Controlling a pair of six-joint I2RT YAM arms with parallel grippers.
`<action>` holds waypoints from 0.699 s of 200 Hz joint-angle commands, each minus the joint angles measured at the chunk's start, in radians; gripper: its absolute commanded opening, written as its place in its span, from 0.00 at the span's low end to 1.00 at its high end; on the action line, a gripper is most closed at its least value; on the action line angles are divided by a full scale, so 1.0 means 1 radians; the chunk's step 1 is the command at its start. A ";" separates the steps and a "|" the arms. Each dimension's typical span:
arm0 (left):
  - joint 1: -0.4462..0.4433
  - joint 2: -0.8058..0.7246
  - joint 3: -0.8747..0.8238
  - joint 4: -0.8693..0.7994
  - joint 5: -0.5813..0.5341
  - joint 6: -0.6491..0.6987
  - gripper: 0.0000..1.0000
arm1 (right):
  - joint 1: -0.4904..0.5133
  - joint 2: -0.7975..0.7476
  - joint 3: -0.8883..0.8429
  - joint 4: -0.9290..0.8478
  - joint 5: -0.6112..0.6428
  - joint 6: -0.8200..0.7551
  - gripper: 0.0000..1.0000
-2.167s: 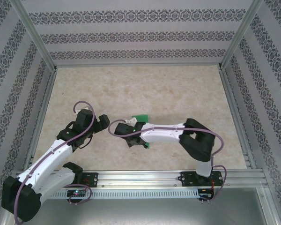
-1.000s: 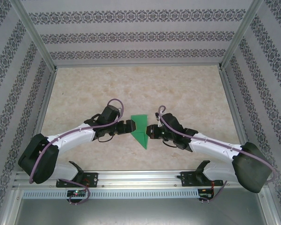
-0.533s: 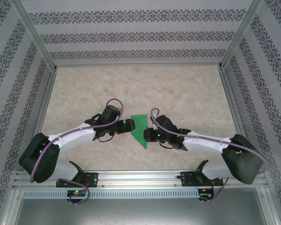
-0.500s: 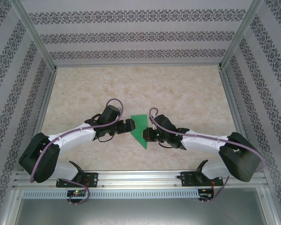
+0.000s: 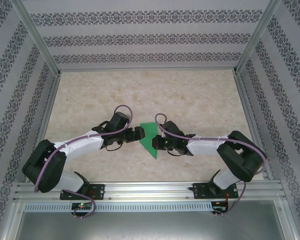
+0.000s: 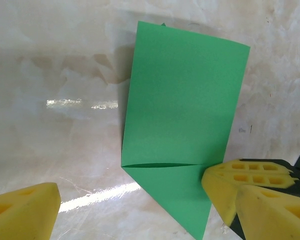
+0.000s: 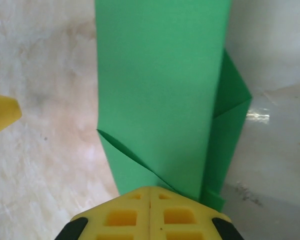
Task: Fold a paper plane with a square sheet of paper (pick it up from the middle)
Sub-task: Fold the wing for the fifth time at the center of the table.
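Beige marbled counter (image 5: pixel 190 100) carries everything. The paper plane (image 5: pixel 149 138), a half-folded piece of bright green paper, lies flat on it, so I place the rest by that plane. On its near side my two arms reach in from their bases, the left arm from the plane's left and the right arm from its right. My left fingers (image 6: pixel 21 212) stand wide apart just beside the plane's left edge and grip nothing; in the left wrist view a pointed corner of the plane lies between them. My right fingers (image 7: pixel 132 200) are pressed together, their tips on the plane's right side close to that corner. Whether any paper is pinched between them I cannot tell. Beyond the plane comes more counter, then the far wall (image 5: pixel 150 37) with its dark floral bands.
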 commanded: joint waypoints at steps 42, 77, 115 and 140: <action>-0.009 0.058 0.018 0.095 0.084 -0.025 0.90 | -0.028 0.055 -0.119 0.249 -0.027 0.087 0.08; -0.009 0.079 0.012 0.134 0.116 -0.048 0.90 | -0.035 0.118 -0.169 0.413 -0.050 0.146 0.08; -0.010 0.109 0.019 0.149 0.131 -0.063 0.89 | -0.045 0.183 -0.199 0.559 -0.087 0.202 0.07; -0.010 0.124 0.013 0.172 0.132 -0.079 0.89 | -0.048 0.205 -0.206 0.579 -0.093 0.211 0.07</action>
